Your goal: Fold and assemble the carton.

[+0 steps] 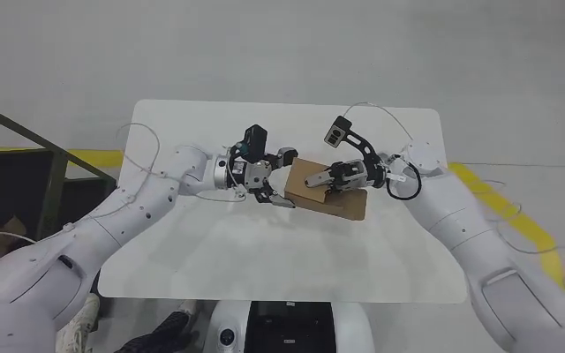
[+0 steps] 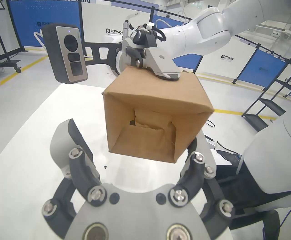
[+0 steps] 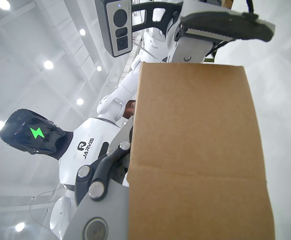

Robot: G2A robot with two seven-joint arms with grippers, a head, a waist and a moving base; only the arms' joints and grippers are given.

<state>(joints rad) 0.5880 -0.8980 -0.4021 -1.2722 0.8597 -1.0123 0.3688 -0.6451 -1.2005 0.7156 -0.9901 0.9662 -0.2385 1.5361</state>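
Where the carton (image 2: 156,95) hung: over the middle of the worktop (image 1: 265,256), a little toward its right edge, and lifted clear of the surface as far as I could judge.
Carton: a squared-up brown tube. Its far end looked closed by flaps (image 2: 147,127) folded inward with a small gap left, and its near end gaped open toward the left arm.
Right gripper (image 1: 322,179): closed on the carton near the shut end, with one finger lying flat along the top. The other finger was hidden from me.
Left gripper (image 1: 285,178): spread wide and pinching nothing, a finger to each side of the open mouth, one just beside the carton's corner.
Step in hand: I took it for closing the second end, the body being already formed.
Next move: it seemed to call for the right to bring that mouth in between the open left fingers, for the left to grip the carton's body there. I could not make out any flaps at that end.
Worktop: white, smooth, rounded at the corners.
Room: a pale floor with a yellow line (image 1: 97,159), blue screens (image 2: 27,20) and black racks (image 2: 266,109) behind, and round lights (image 3: 48,64) overhead.
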